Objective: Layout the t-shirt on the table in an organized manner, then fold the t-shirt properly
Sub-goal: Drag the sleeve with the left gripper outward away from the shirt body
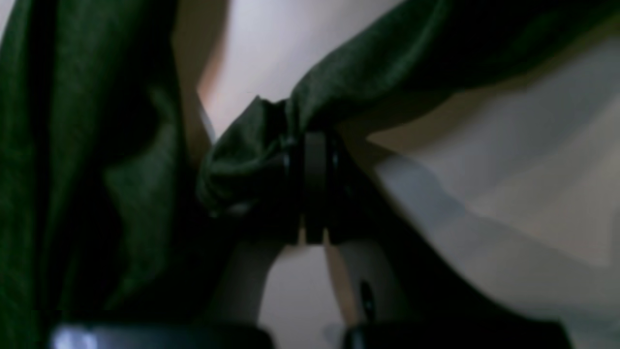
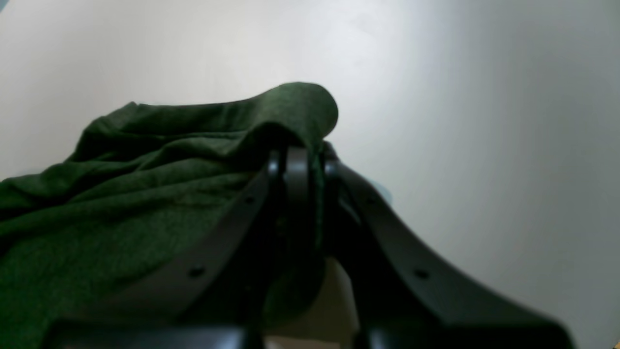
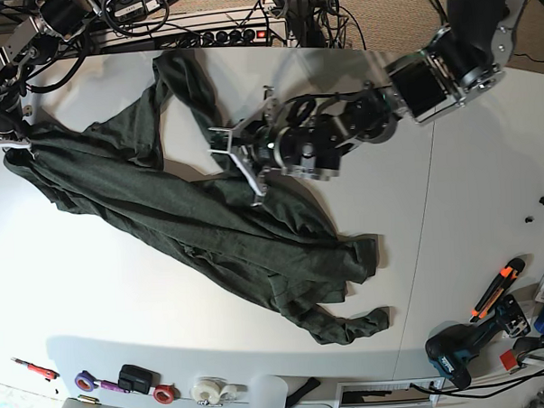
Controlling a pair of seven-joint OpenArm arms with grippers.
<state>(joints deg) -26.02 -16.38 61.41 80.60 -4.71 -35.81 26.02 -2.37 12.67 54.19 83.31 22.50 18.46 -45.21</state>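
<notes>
Left wrist: left gripper (image 1: 315, 145) pinched tight on a bunched fold of the t-shirt (image 1: 87, 160); more cloth hangs at left; blurred.

Right wrist: right gripper (image 2: 302, 160) clamped on a rounded edge of the t-shirt (image 2: 145, 194), over the white table (image 2: 484, 121).

Base: t-shirt (image 3: 210, 225) strung out, crumpled, long axis from upper left to lower right; right gripper (image 3: 3, 134) at its upper-left end, left gripper (image 3: 253, 182) mid-garment; no legible writing.
</notes>
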